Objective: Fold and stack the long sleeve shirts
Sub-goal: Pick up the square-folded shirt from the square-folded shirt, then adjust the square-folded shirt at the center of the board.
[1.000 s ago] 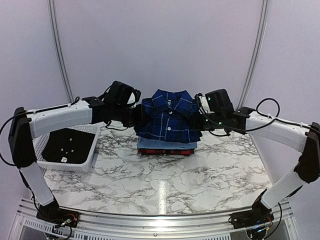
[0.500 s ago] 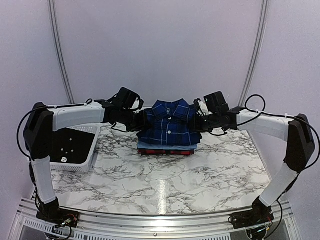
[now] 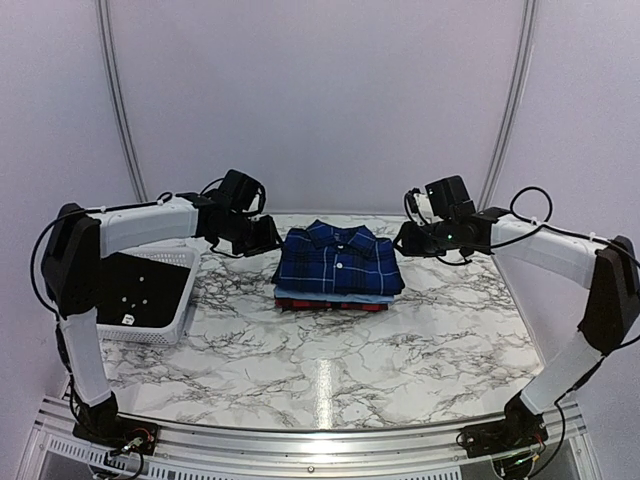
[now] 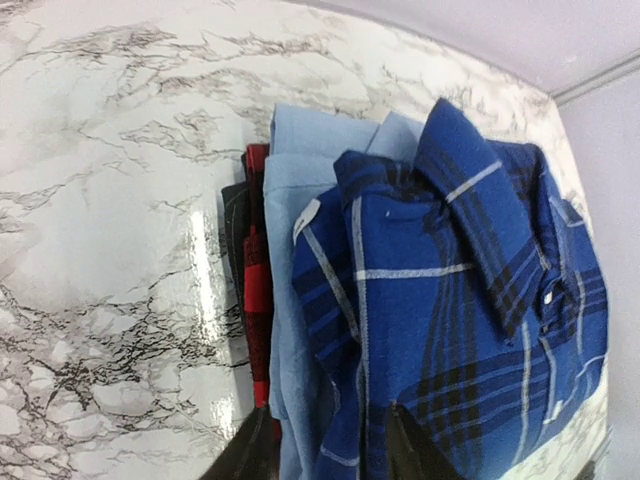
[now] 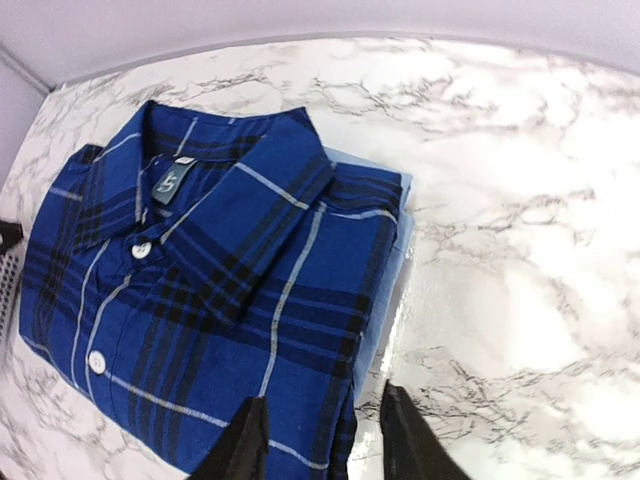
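Three folded long sleeve shirts lie in one stack at the back middle of the table. The navy plaid shirt (image 3: 338, 259) (image 4: 470, 330) (image 5: 200, 300) is on top, over the light blue shirt (image 3: 335, 296) (image 4: 300, 175) and the red-and-black plaid shirt (image 3: 330, 304) (image 4: 258, 260). My left gripper (image 3: 272, 238) (image 4: 325, 450) hovers open just left of the stack, its fingers apart over the stack's edge and holding nothing. My right gripper (image 3: 402, 240) (image 5: 320, 445) stands open at the stack's right edge, also holding nothing.
A white slotted basket (image 3: 160, 325) with a dark cloth (image 3: 135, 290) inside sits at the table's left. The marble table (image 3: 330, 370) spreads in front of the stack. The back wall stands close behind the stack.
Both grippers let go of the navy plaid shirt and drew back outward from it. The shirt came down and now lies flat on the stack.
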Motion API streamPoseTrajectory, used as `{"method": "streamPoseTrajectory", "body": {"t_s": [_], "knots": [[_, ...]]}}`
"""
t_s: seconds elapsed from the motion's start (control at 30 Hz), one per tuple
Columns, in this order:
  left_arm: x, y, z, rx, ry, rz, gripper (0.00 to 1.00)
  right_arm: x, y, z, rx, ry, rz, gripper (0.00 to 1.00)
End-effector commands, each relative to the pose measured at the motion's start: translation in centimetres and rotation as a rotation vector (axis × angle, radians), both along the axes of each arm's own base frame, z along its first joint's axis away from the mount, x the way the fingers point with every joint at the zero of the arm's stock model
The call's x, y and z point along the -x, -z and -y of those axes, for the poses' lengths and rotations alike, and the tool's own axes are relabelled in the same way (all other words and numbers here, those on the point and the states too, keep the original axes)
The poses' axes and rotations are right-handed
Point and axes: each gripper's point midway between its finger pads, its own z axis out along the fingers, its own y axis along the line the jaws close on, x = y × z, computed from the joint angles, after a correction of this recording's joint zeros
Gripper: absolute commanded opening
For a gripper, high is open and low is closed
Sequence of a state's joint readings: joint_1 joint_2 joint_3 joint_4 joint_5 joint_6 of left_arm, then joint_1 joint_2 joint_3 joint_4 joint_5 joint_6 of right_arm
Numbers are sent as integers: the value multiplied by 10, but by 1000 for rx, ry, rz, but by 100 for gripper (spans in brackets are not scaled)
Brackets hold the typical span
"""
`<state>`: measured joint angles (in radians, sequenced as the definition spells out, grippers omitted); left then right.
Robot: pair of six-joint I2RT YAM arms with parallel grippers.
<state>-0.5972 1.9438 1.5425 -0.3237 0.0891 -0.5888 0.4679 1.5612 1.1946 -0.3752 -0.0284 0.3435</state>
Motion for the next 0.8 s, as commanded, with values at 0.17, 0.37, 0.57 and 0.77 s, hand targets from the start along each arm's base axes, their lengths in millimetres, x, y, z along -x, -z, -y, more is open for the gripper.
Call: {"method": "streamPoseTrajectory", "body": {"t_s": [0.17,0.37,0.57,0.77], "knots": [[7,-31,25,-11,75,81,13,17,-3,-48,-11,-95,20,20],[-5,13,39,-30,98,46,11,26,42,-46,-6,-86,-59,20],[-11,44,35,-61,60,3,4,39,68,-38,13,-74,-110,22],[-9,2,25,-49,34,81,9,39,36,-37,-7,-84,-49,31]]}}
